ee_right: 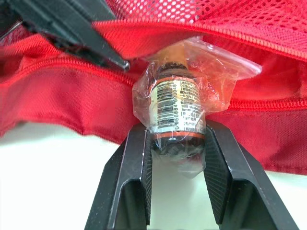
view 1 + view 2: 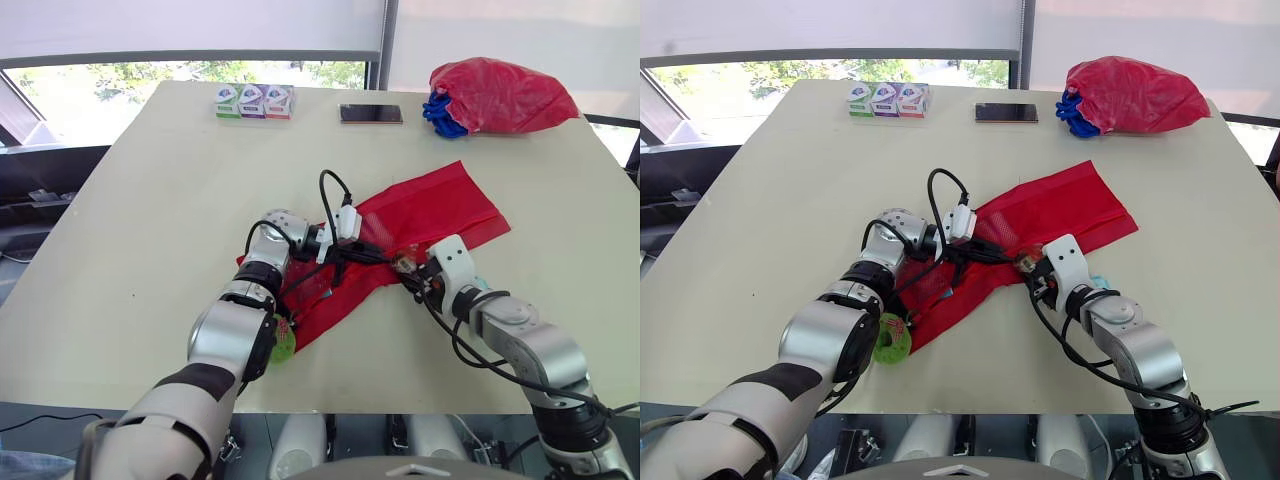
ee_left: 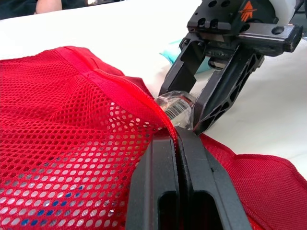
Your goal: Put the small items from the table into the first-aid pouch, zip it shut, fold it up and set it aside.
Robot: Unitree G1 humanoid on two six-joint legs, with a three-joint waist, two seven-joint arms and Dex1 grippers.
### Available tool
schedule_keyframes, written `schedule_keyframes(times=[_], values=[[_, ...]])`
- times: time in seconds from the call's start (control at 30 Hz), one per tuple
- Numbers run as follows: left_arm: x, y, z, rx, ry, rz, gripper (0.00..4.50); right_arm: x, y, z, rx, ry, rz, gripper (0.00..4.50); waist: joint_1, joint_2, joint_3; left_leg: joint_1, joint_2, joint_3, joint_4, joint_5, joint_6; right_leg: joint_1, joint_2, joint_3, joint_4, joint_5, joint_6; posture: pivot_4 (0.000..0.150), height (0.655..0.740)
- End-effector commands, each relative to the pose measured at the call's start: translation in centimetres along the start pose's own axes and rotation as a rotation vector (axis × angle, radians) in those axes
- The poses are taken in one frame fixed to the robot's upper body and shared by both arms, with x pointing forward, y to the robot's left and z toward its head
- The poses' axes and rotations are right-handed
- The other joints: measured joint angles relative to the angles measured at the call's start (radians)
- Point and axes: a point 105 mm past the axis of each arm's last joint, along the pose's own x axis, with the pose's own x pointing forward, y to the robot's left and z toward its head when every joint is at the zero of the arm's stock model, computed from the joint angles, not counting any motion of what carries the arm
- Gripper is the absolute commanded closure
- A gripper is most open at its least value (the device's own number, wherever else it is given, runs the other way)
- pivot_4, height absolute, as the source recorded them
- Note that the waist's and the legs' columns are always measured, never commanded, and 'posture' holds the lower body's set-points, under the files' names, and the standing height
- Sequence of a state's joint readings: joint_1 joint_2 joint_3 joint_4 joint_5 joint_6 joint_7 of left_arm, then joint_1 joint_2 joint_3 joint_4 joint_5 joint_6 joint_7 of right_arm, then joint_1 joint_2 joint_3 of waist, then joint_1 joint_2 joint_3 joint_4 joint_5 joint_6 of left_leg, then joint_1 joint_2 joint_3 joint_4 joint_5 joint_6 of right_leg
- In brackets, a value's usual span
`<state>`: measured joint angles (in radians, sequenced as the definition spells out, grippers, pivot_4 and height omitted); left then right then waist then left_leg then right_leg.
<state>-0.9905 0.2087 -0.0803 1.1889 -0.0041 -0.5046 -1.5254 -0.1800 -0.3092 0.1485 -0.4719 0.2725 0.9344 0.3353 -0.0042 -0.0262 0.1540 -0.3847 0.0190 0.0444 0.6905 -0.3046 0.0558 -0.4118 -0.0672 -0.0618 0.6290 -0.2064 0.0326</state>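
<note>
The red mesh first-aid pouch point(image 2: 420, 215) lies slantwise on the middle of the table. My left gripper point(image 3: 176, 136) is shut on the upper lip of its open zipper mouth, holding that edge up. Facing it, my right gripper point(image 1: 176, 128) is shut on a small brown bottle point(image 1: 176, 103) sealed in clear plastic, its top at the pouch mouth. In the head views the two grippers meet at the pouch's near edge point(image 2: 395, 262). A green roll point(image 2: 890, 340) lies by the pouch's near corner. A teal item point(image 2: 1098, 283) peeks out beside my right wrist.
Along the far edge stand three small boxes point(image 2: 255, 102), with a dark phone point(image 2: 370, 113) to their right. A stuffed red bag with something blue point(image 2: 500, 97) sits at the far right corner. The table's front edge point(image 2: 400, 408) is close behind my arms.
</note>
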Motion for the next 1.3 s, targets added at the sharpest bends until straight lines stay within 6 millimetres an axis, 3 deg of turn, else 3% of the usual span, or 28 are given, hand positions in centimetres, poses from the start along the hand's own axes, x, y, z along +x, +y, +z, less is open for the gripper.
schedule_keyframes(times=[0.03, 0.37, 0.83, 0.97, 1.03, 1.13, 1.17, 1.3], values=[[0.2, 0.2, 1.1, 0.046, -0.028, -0.019, 4.50, -0.6, -1.3, 1.5, 0.026, -0.070, -0.075, 3.56, 0.001, 0.000, 0.000, 0.000, 0.000, 0.000, 0.000, 0.000, 0.000, 0.000, 0.000, 0.000, 0.000, 0.000, 0.000, 0.150, 0.7400], [0.1, 0.1, 1.1, 0.047, -0.027, -0.029, 4.50, -1.1, -3.1, 2.4, 0.123, -0.123, -0.170, 3.56, 0.001, 0.000, 0.000, 0.000, 0.000, 0.000, 0.000, 0.000, 0.000, 0.000, 0.000, 0.000, 0.000, 0.000, 0.000, 0.150, 0.7400], [1.0, -0.6, 1.2, 0.066, -0.034, -0.090, 4.50, 3.3, -2.1, 4.4, 0.138, -0.173, -0.135, 3.56, -0.005, 0.000, 0.000, 0.000, 0.000, 0.000, 0.000, 0.000, 0.000, 0.000, 0.000, 0.000, 0.000, 0.000, 0.000, 0.150, 0.7400], [1.1, -0.7, 1.2, 0.066, -0.037, -0.089, 4.50, 3.7, -2.6, 5.4, 0.157, -0.252, -0.175, 3.56, -0.006, 0.000, 0.000, 0.000, 0.000, 0.000, -0.001, 0.000, 0.000, 0.000, 0.000, 0.000, -0.001, 0.000, 0.000, 0.150, 0.7400], [1.0, -0.7, 1.1, 0.065, -0.037, -0.087, 4.50, 3.6, -2.5, 4.9, 0.161, -0.240, -0.163, 3.56, -0.005, 0.000, 0.000, 0.000, 0.000, 0.000, -0.001, 0.000, 0.000, 0.000, 0.000, 0.000, -0.001, 0.000, 0.000, 0.150, 0.7400], [0.8, -0.6, 1.0, 0.062, -0.031, -0.076, 4.50, 3.0, -2.2, 3.9, 0.133, -0.209, -0.138, 1.89, -0.004, 0.000, 0.000, -0.001, 0.000, 0.000, -0.001, 0.000, 0.000, 0.000, 0.000, 0.000, -0.001, 0.000, 0.000, 0.150, 0.7400], [0.7, -0.5, 1.0, 0.060, -0.027, -0.071, 4.50, 2.7, -2.0, 3.7, 0.115, -0.198, -0.126, 1.89, -0.005, 0.000, 0.000, -0.001, 0.000, 0.000, -0.001, 0.000, 0.000, 0.000, 0.000, 0.000, -0.001, 0.000, 0.000, 0.150, 0.7400], [0.1, 0.1, 0.9, 0.063, 0.002, -0.037, 4.50, 0.7, -1.4, 2.5, 0.036, -0.165, -0.080, 0.25, -0.005, 0.000, 0.000, 0.000, 0.000, 0.000, -0.002, 0.000, 0.000, 0.000, 0.000, 0.000, -0.002, 0.000, 0.000, 0.150, 0.7400]])
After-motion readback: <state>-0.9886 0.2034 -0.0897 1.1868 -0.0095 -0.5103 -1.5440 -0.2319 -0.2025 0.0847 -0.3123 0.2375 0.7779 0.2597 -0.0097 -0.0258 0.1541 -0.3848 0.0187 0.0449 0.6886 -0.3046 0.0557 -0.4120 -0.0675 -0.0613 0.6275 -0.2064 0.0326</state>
